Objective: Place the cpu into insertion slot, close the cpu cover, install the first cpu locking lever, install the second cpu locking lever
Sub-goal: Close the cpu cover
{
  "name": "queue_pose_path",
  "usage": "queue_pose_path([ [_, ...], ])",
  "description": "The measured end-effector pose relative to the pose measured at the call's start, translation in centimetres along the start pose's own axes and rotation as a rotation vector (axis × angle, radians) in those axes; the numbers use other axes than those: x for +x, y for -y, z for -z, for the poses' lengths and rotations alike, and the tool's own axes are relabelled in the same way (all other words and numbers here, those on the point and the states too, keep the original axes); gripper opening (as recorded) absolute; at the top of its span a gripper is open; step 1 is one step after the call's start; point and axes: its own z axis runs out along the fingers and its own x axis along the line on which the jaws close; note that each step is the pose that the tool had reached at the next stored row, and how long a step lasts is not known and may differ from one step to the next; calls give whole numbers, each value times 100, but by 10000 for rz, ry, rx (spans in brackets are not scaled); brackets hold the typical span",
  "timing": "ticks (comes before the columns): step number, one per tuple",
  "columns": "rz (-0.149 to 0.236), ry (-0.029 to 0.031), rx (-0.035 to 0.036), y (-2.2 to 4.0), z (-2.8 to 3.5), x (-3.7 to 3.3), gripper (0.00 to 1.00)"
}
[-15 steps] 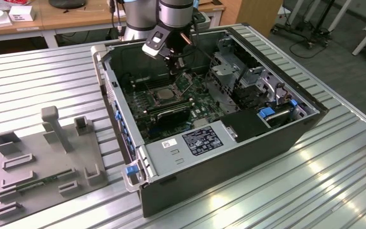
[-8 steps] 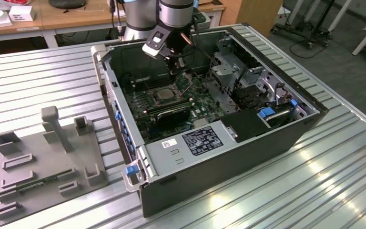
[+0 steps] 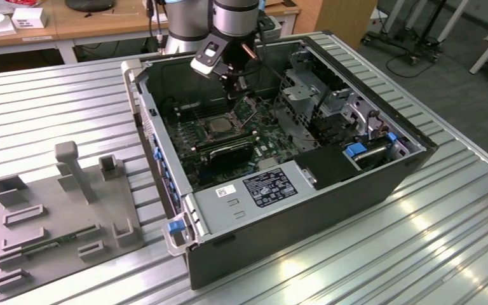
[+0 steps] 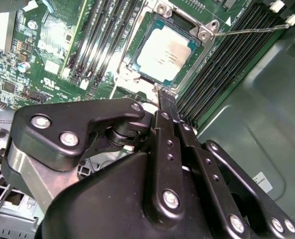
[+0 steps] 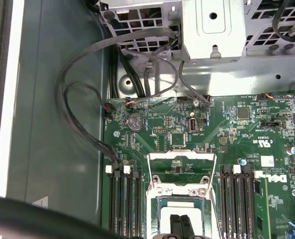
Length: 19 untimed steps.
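Observation:
The cpu (image 4: pixel 163 54), a pale silvery square chip, lies in the insertion slot (image 4: pixel 131 74) on the green board; it also shows as the cpu (image 3: pixel 219 125) in the exterior view. The cpu cover (image 5: pixel 182 160), a thin silvery frame, stands swung up at the slot's far edge, off the chip. A thin wire lever (image 4: pixel 252 31) runs away from the slot's corner. My gripper (image 4: pixel 160 92) hangs just above the slot's near rim, its black fingers (image 5: pixel 176 224) shut together with nothing between them. In the exterior view my gripper (image 3: pixel 234 95) reaches down inside the case.
Long black memory slots (image 4: pixel 222 69) flank the socket on both sides. Black cables (image 5: pixel 82 114) loop beside the board, below a metal drive cage (image 5: pixel 212 30). The open case (image 3: pixel 295 210) lies on a ribbed metal table, with a grey fixture plate (image 3: pixel 49 235) at the exterior view's left.

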Motion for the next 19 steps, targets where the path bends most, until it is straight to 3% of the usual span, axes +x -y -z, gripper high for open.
queue_pose_path([
  [5,-1,0,0,-70,-4,2,11],
  [14,-1,-1,0,-261,-17,6,11],
  [19,-2,0,0,-279,-18,6,11],
])
